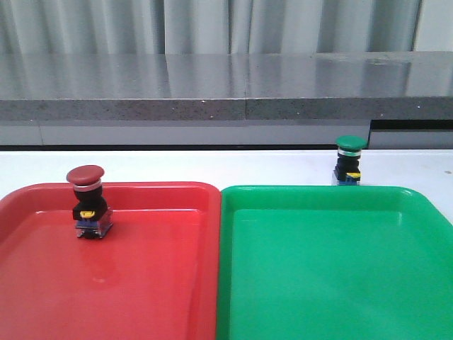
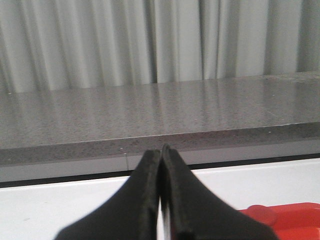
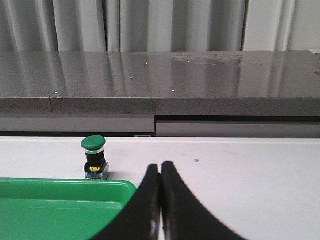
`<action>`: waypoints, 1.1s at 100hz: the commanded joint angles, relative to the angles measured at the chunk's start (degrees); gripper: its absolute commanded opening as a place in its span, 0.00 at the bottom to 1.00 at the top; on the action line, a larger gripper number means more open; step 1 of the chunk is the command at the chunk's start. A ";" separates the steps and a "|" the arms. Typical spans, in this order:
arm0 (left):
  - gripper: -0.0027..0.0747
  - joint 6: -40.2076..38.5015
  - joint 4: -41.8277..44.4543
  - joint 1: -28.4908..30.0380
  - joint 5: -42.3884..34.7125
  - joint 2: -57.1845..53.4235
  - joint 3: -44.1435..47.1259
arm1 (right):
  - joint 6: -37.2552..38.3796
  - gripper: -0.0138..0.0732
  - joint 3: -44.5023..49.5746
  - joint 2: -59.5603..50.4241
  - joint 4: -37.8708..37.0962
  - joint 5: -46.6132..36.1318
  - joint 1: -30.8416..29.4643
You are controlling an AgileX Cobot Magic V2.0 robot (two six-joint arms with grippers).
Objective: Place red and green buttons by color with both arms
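We see the red button point(image 1: 88, 204) standing upright inside the red tray point(image 1: 42, 283), near that tray's far edge, its blue-yellow base on the tray floor. In the left wrist view only a rounded bit of its red cap point(image 2: 261, 214) shows, low and just beyond the left claw point(image 2: 161, 152), off to one side of the fingertips with a corner of the red tray. The left claw is closed with nothing between its fingers point(image 2: 145, 190); the two tips meet in a thin seam and touch neither the button nor the tray.

The green button point(image 1: 349, 161) stands upright on the white table point(image 1: 212, 166), just behind the far rim of the green tray point(image 1: 333, 283), so it is outside the tray and close to its edge. From the right wrist view we find it point(image 3: 95, 157) ahead of the right claw point(image 3: 160, 167) and off to the side, clearly apart from the fingertips, with the green tray's corner point(image 3: 60, 205) lying between the button and the claw's base. The right claw is likewise pressed closed and empty, its fingers point(image 3: 175, 200) meeting tip to tip.

The two trays sit side by side, rims touching, red on the left and green on the right. Beyond the table runs a grey speckled ledge point(image 1: 226, 85), and behind it hangs a pale curtain point(image 1: 212, 25). Neither arm appears in the front view.
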 commanded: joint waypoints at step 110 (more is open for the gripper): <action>0.01 -0.78 2.19 -0.38 -3.84 -6.77 8.11 | 0.02 0.08 -0.80 -0.97 -0.60 -5.01 -0.25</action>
